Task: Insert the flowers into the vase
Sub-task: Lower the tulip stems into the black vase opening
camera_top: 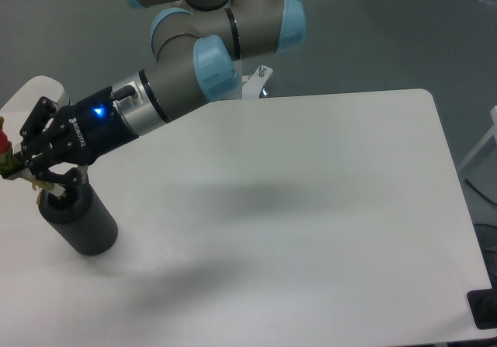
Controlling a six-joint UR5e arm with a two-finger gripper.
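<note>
Camera view: the tool point(25, 170) is closed on the flowers point(4, 151), which jut past its far side and are mostly cut off by the frame's left edge; only a red bloom shows. Directly beneath the tool stands the vase point(80, 221), upright on the counter point(326, 207), its mouth largely visible, though its contents can't be told. Judging by this, the step is lining up; next, stems must tip downward and descend into the hole
</note>
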